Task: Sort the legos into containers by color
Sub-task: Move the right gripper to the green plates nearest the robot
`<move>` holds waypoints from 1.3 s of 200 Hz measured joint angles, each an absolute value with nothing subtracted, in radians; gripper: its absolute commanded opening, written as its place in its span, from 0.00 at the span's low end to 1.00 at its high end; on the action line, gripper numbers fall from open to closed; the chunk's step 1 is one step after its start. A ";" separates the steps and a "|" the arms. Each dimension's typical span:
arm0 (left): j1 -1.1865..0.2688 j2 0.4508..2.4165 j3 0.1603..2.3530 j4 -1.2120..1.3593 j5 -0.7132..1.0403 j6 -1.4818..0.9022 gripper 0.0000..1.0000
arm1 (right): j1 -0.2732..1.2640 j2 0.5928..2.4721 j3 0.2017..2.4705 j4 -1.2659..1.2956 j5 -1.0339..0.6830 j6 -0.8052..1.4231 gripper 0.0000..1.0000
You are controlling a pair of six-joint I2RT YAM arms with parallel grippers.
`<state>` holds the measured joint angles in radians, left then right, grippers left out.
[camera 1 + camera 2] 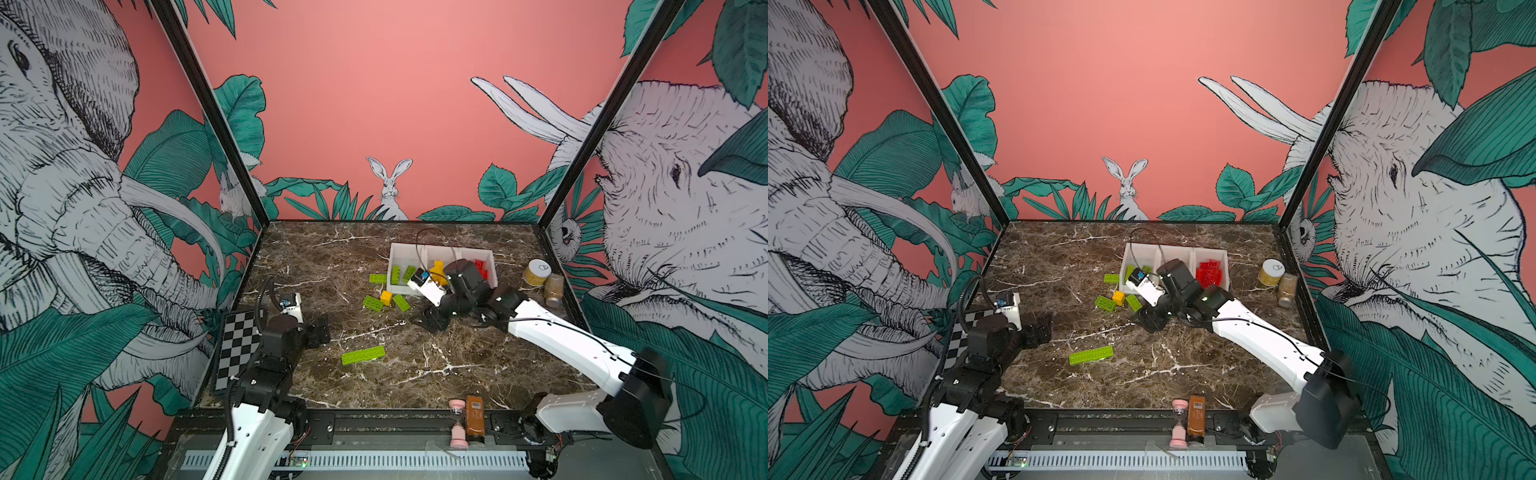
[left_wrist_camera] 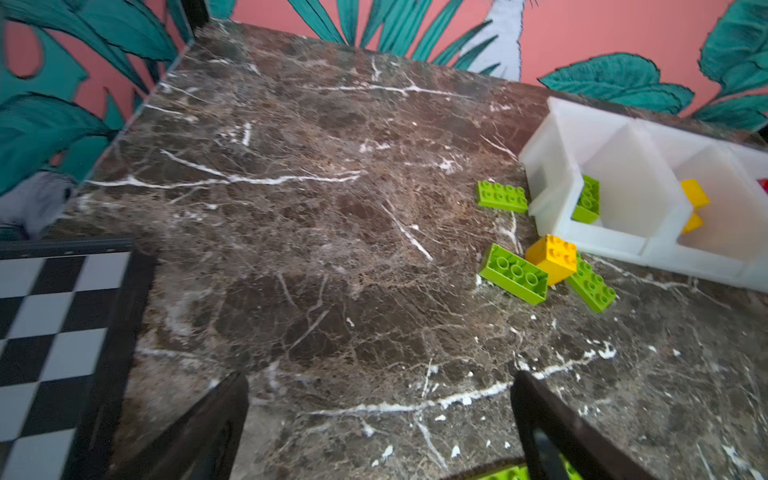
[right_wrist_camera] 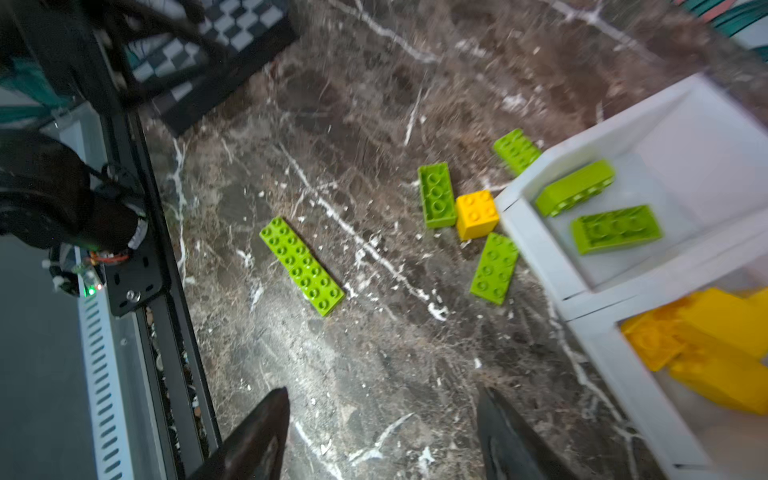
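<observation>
Right tool point(image 1: 434, 320): jaws apart, holding nothing, over bare desk point(image 1: 415, 374) just in front of the containers point(image 1: 440, 249). Its arm hides most of the middle bin in the top right view.

Left tool point(image 1: 320, 330): wide open, empty, near the checkerboard point(image 1: 241, 349), well apart from the bins.

Bins: green pieces point(image 3: 615, 228) in the left one, yellow pieces point(image 3: 715, 345) in the middle, red pieces point(image 1: 1210, 272) in the right.

Loose on the desk:
- long green brick point(image 1: 363, 355), alone near the left tool
- yellow brick point(image 1: 386, 297), touching an upside-down green brick point(image 1: 373, 303) and a studs-up green brick point(image 1: 401, 302), just in front of the green bin
- short green brick point(image 1: 378, 278), just beside that bin's left wall

Jar point(image 1: 537, 272) and tan bottle point(image 1: 554, 289) sit right of the bins. Pink hourglass point(image 1: 458, 424) and brown bottle point(image 1: 474, 419) are at the front rail.
</observation>
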<state>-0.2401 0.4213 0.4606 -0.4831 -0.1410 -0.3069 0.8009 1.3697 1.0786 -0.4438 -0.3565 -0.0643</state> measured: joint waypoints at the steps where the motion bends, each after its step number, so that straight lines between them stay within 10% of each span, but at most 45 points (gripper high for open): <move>1: -0.240 0.416 0.462 -0.485 -0.145 -0.308 0.99 | 0.804 1.372 1.077 -0.444 -0.354 -0.065 0.71; 59: -0.240 0.347 0.445 -0.506 -0.170 -0.313 0.99 | 1.038 1.639 1.142 -0.419 -0.290 -0.132 0.72; 260: -0.240 0.123 0.240 -0.464 -0.054 -0.367 0.99 | 1.054 2.012 1.339 -0.366 -0.262 -0.212 0.63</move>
